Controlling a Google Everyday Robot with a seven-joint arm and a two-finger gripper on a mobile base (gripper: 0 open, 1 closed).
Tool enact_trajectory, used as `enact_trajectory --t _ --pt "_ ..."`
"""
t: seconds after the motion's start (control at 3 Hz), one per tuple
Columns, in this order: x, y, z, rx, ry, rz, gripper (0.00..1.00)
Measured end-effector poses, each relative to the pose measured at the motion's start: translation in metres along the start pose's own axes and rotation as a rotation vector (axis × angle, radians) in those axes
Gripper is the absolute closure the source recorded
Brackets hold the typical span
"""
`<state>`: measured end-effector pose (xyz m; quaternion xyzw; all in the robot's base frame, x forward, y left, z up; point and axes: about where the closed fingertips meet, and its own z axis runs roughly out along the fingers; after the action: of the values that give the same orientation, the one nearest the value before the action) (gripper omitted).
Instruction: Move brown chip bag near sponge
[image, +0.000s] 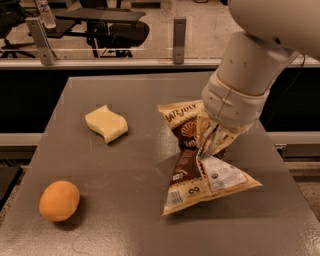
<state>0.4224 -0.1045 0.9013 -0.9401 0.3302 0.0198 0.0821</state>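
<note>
The brown chip bag (189, 176) lies on the right half of the grey table (125, 220), dark brown with cream edges and a white label. My gripper (207, 145) comes down from the big white arm and is shut on the bag's middle. The bag is pinched into a waist there and its lower end is cocked up off the table. The sponge (106, 123), a pale yellow block with wavy sides, lies on the table's left half, about a bag's width to the left of the bag's top end.
A round orange fruit (59, 200) sits at the front left of the table. The table's right edge runs close to the bag. Behind the table are a rail with metal posts (179, 40) and office chairs.
</note>
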Motion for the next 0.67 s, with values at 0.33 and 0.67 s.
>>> enact_trajectory --t 0.33,0.67 --pt "-0.017 -0.029 -0.016 0.063 -0.064 0.089 1.0" --pt "-0.036 -0.049 -0.023 0.096 -0.148 0.157 1.0"
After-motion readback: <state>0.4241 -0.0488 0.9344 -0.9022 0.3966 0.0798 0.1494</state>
